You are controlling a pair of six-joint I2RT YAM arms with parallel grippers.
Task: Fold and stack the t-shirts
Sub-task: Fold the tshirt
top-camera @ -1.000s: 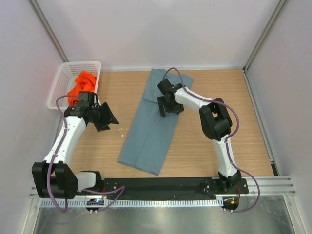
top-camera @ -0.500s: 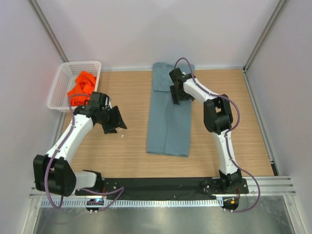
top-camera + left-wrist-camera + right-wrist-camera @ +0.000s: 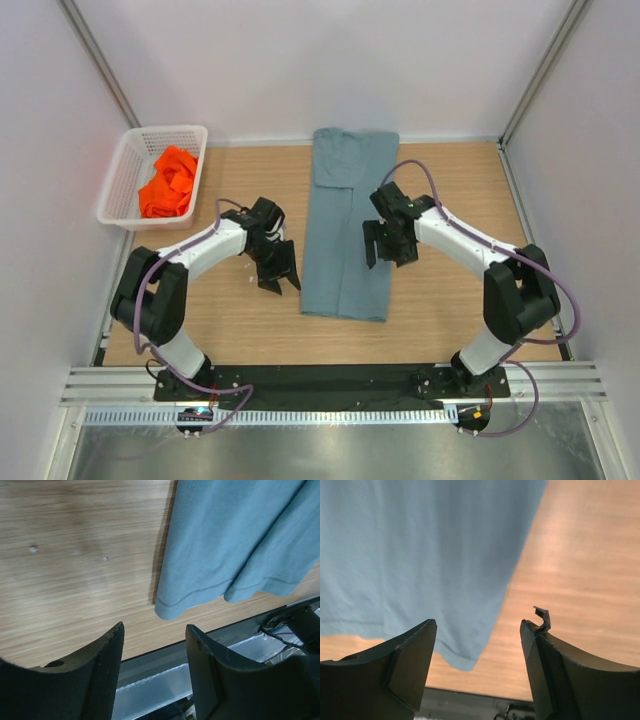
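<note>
The grey-blue t-shirt point(image 3: 345, 235) lay in a long folded strip mid-table; the left gripper point(image 3: 283, 278) and right gripper point(image 3: 384, 252) flanked its near end, jaws wide and empty, probably to take both hem corners. The orange t-shirt point(image 3: 168, 182) sat in the basket point(image 3: 150, 132)

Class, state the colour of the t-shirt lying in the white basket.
The t-shirt is bright orange, clearest in the top external view.

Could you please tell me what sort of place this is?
Probably a robotics lab test cell: a left arm and right arm bolted to a wooden table, plain white walls closing it in, a grey-blue t-shirt laid out and an orange t-shirt in a white basket.
</note>
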